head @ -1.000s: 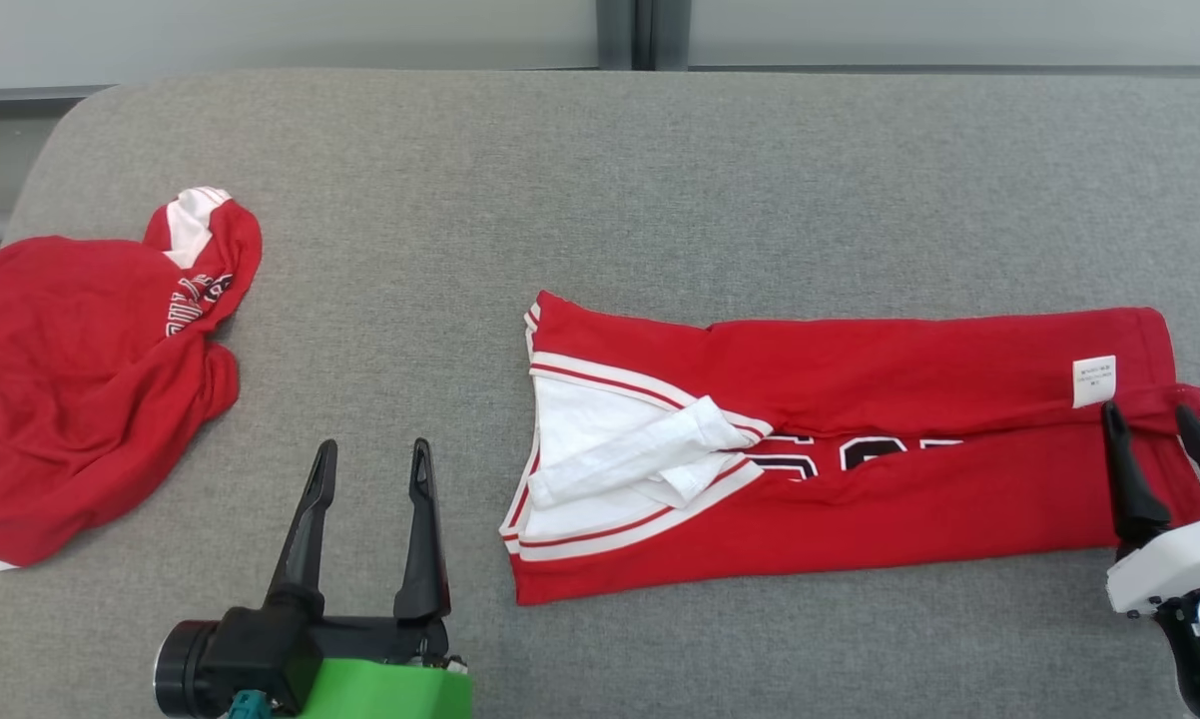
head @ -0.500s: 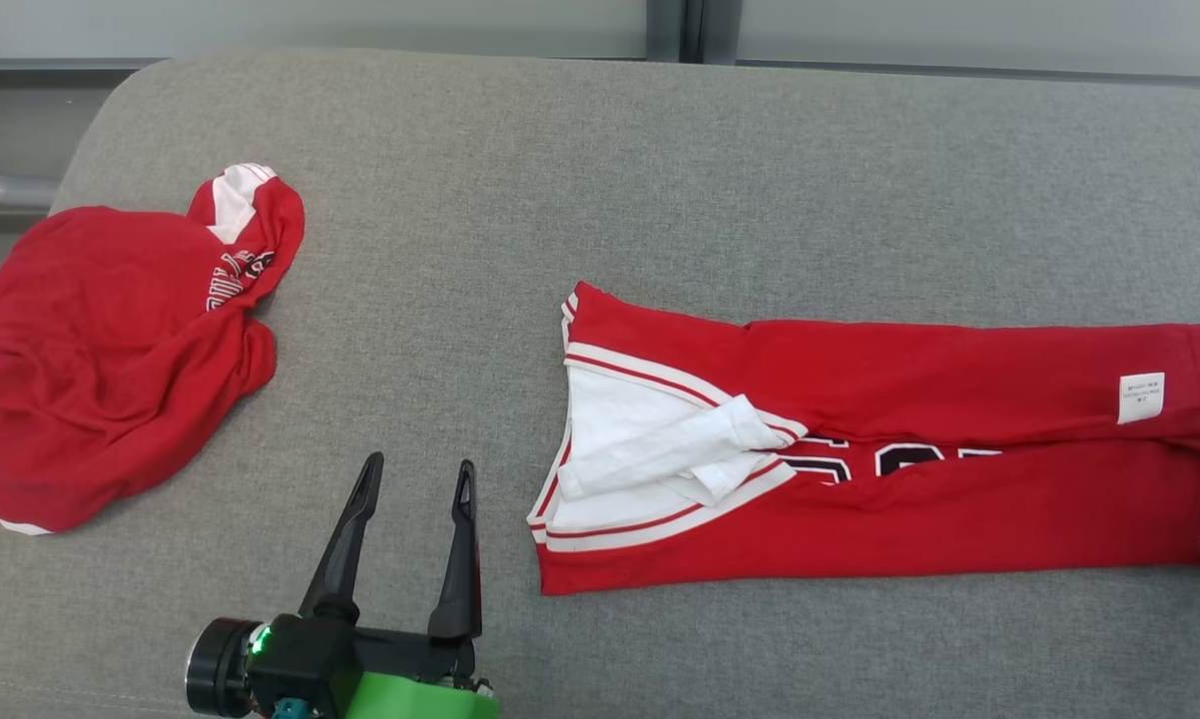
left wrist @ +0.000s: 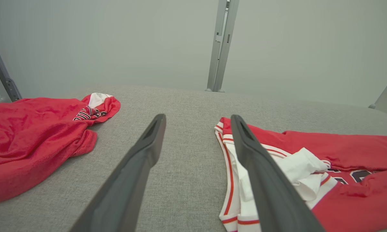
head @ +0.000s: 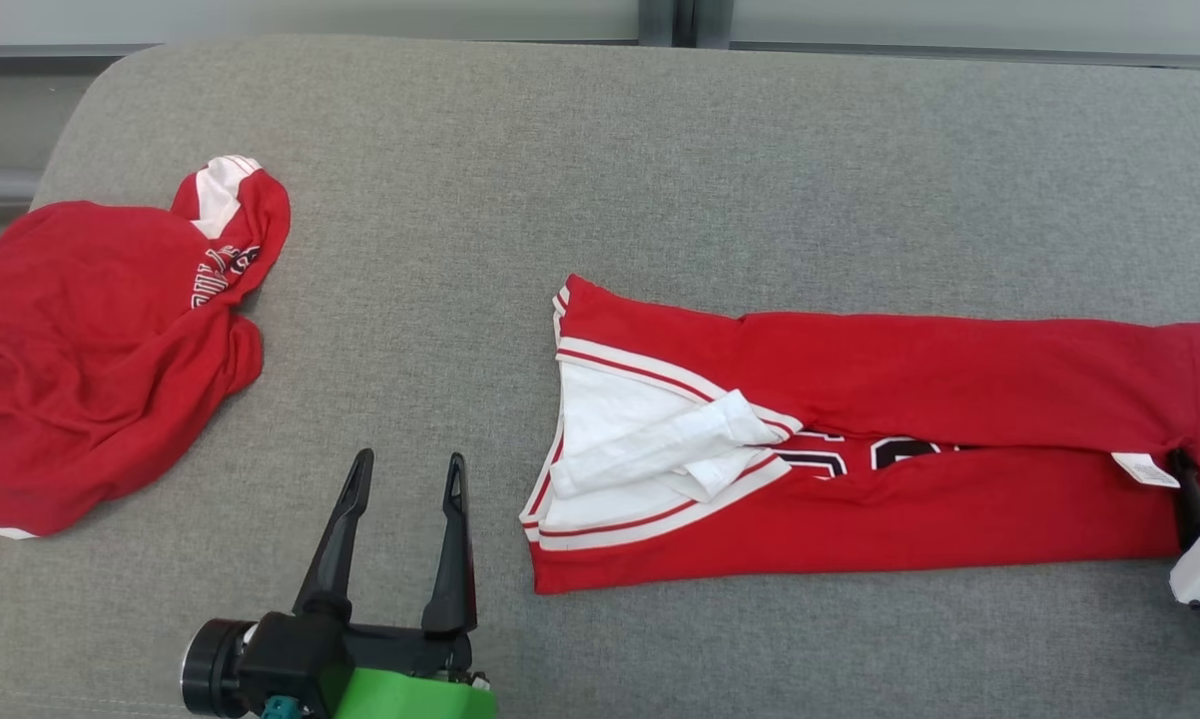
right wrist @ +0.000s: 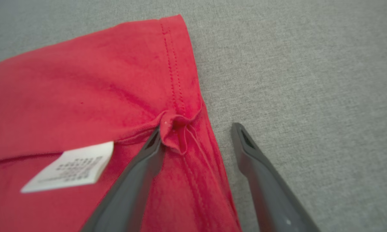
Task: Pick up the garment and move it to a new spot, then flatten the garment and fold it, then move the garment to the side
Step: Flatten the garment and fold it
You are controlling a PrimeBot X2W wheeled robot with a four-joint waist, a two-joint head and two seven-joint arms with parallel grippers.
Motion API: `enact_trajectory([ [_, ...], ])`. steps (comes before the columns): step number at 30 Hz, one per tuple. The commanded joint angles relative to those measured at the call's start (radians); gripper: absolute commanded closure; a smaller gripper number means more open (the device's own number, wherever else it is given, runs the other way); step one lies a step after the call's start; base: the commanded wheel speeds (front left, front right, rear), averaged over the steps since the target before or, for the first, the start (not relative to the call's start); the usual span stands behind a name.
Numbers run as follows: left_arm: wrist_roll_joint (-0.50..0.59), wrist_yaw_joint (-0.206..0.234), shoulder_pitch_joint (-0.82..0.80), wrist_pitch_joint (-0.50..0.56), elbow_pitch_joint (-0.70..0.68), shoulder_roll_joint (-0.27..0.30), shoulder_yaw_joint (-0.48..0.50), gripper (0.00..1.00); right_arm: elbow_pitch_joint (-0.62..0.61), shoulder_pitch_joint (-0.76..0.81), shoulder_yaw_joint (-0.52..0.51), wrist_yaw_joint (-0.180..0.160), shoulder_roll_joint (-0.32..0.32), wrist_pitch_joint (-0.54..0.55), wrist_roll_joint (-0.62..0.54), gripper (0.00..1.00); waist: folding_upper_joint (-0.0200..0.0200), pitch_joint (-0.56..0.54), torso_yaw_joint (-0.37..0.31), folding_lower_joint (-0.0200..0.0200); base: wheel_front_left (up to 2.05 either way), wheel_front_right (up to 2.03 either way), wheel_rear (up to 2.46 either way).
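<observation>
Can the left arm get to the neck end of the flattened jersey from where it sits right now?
Probably yes. The left tool stands open just beside the white neck end of the jersey, with bare grey cushion between them and nothing across the path. The crumpled red garment lies on its other side.

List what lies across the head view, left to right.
Red heap → left hand → jersey → right hand, at the jersey's right end.

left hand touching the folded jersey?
Apart. Head view shows a strip of grey cushion between the left hand and the folded jersey.
</observation>
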Motion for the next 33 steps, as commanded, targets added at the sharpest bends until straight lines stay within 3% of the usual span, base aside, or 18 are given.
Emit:
enact_trajectory([
  [1, 0.006, -0.001, -0.006, 0.0, -0.002, 0.0, 0.001, 0.0, 0.006, 0.029, 0.007, -0.002, 0.018, 0.022, 0.014, 0.27, 0.0, 0.003, -0.005, 0.0, 0.0, 0.0, 0.0],
  [2, 0.006, -0.002, -0.009, 0.0, -0.003, 0.0, 0.0, 0.0, 0.003, 0.03, 0.008, -0.002, 0.02, 0.03, 0.016, 0.45, 0.0, 0.004, -0.007, 0.0, 0.0, 0.0, 0.0],
  [4, 0.008, -0.001, -0.015, 0.0, -0.004, 0.0, -0.002, 0.0, -0.001, 0.027, 0.01, -0.002, 0.021, 0.039, 0.026, 0.65, 0.0, 0.006, -0.009, 0.0, 0.0, 0.0, 0.0],
  [5, 0.009, -0.001, -0.018, 0.0, -0.004, 0.0, -0.002, 0.0, -0.003, 0.025, 0.013, -0.002, 0.021, 0.044, 0.031, 0.87, 0.0, 0.007, -0.01, 0.0, 0.0, 0.0, 0.0],
  [6, 0.008, 0.0, -0.02, 0.0, -0.005, 0.0, -0.001, 0.0, -0.005, 0.022, 0.016, -0.002, 0.019, 0.047, 0.037, 1.0, 0.0, 0.008, -0.011, 0.0, 0.0, 0.0, 0.0],
  [14, 0.015, 0.003, -0.02, 0.0, -0.013, 0.0, 0.007, 0.0, -0.034, -0.007, 0.008, -0.003, -0.049, 0.014, 0.011, 1.0, 0.0, 0.02, -0.031, 0.0, 0.0, 0.0, 0.0],
  [26, 0.052, -0.022, -0.033, 0.0, -0.01, 0.0, 0.022, 0.0, -0.14, -0.052, -0.097, -0.002, -0.24, 0.062, -0.108, 1.0, 0.0, 0.056, -0.109, 0.0, 0.0, 0.0, 0.0],
  [30, 0.056, -0.03, -0.039, 0.0, -0.004, 0.0, 0.028, 0.0, -0.24, -0.038, -0.143, -0.002, -0.255, 0.103, -0.151, 1.0, 0.0, 0.06, -0.126, 0.0, 0.0, 0.0, 0.0],
  [33, 0.053, -0.03, -0.04, 0.0, 0.0, 0.0, 0.03, 0.0, -0.356, -0.012, -0.166, -0.002, -0.225, 0.144, -0.181, 1.0, 0.0, 0.058, -0.134, 0.0, 0.0, 0.0, 0.0],
])
